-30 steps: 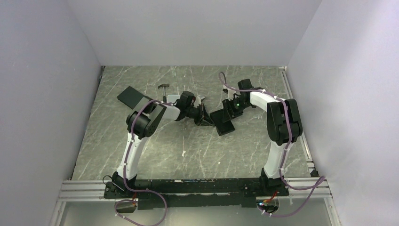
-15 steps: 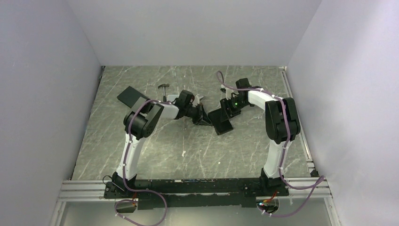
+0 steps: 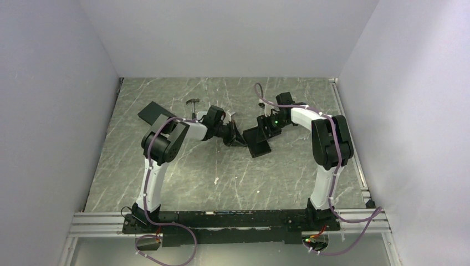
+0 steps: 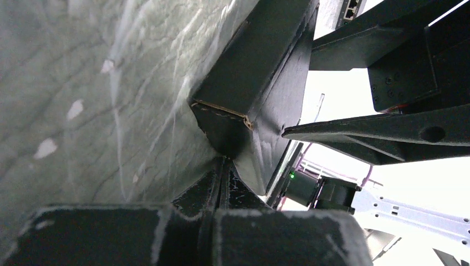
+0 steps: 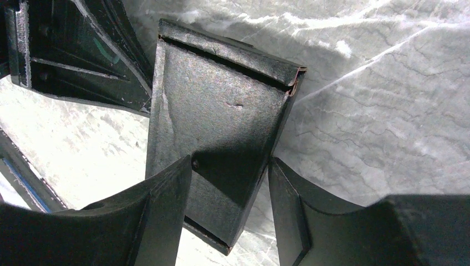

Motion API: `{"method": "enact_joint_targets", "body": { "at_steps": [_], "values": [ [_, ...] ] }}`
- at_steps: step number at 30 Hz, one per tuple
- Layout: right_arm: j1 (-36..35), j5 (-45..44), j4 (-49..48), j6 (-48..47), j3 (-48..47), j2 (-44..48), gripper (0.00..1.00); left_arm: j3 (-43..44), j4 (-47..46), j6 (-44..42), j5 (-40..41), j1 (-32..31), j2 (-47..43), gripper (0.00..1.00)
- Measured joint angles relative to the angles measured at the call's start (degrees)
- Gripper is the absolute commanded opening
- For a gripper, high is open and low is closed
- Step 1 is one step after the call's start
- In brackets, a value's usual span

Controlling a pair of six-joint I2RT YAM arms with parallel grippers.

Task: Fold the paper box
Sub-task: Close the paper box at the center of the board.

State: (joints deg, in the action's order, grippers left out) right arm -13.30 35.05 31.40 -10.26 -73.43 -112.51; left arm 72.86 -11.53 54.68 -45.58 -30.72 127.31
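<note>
The paper box (image 3: 260, 145), matte black and partly folded, lies on the marble table between both arms. My left gripper (image 3: 235, 137) is shut, and its tips (image 4: 222, 173) rest against a bottom corner of the box (image 4: 252, 83), with nothing between the jaws. My right gripper (image 3: 265, 128) hangs over the box's far end. In the right wrist view its fingers (image 5: 166, 205) stand open on either side of a long box panel (image 5: 221, 105), with a gap showing at the right finger. Little of the box is hidden by the fingers.
A plain black slab (image 3: 153, 113) lies at the back left. A small metal tool (image 3: 192, 102) sits beside it. White walls close in three sides, and an aluminium rail (image 3: 233, 217) carrying the arm bases runs along the near edge.
The right gripper's jaws have widened. Both grippers and the box have shifted a little to the left and toward the back.
</note>
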Motion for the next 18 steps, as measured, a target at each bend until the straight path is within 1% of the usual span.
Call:
{"method": "enact_joint_targets", "body": {
  "at_steps": [9,18],
  "values": [
    [-0.7,0.2,-0.7,0.5,0.0,0.1,0.62,-2.4,-1.0,0.0,2.0,0.0,-1.9,0.00],
    [-0.9,0.8,-1.5,0.5,1.2,1.4,0.77,-3.3,-1.3,-0.1,3.1,0.0,-2.8,0.00]
  ]
}}
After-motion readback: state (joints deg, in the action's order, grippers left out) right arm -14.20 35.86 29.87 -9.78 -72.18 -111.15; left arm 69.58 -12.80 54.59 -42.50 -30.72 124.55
